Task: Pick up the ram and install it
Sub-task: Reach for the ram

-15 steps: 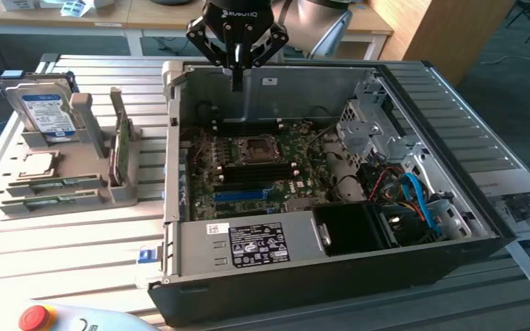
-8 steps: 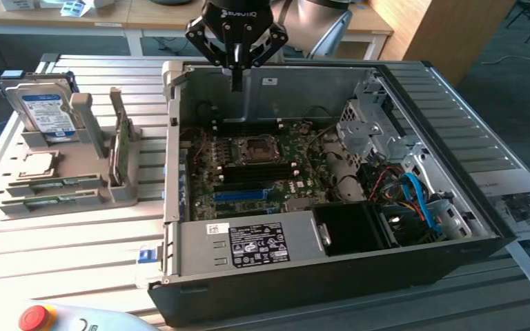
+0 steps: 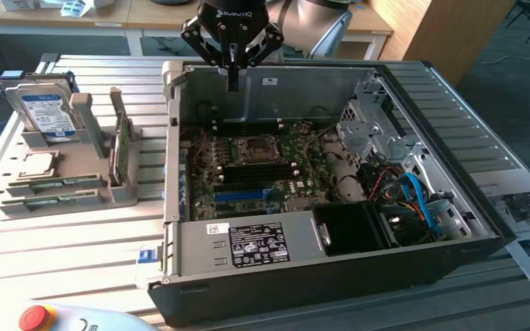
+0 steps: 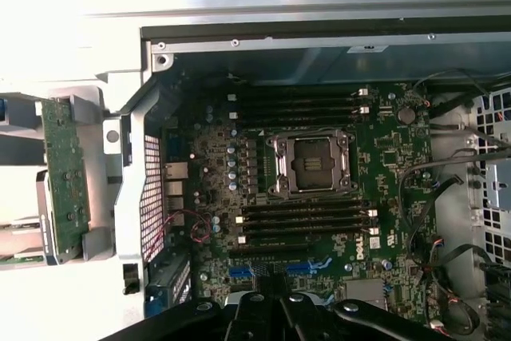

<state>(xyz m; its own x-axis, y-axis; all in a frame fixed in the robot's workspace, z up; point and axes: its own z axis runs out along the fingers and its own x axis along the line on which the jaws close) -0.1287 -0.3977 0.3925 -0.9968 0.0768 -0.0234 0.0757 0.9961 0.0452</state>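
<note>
Green and thin, the ram (image 3: 121,148) is standing on its edge in the grey holder (image 3: 122,194) on the worktop (image 3: 72,241), near the holder's front edge, on the exterior view's left of the open computer case (image 3: 169,138). The pincer (image 3: 234,83) is clenched with nothing between its fingers. It is hovering over the motherboard in the case, well apart from the ram.

I am judging that the step in hand is the reach for the stick. To do it well, the fingers are needing to spread first. Then they should be taking the 2 long flat faces near the middle, so the stick is not tilting.

Room is narrow there. The holder's posts and the hard drive (image 3: 49,114) are standing near on 1 side, and the case wall is farther off, past a larger green card. Above the holder the way is looking free. Inside the case, the black memory slots (image 4: 303,221) are lying just beside the processor socket (image 4: 311,164).
</note>
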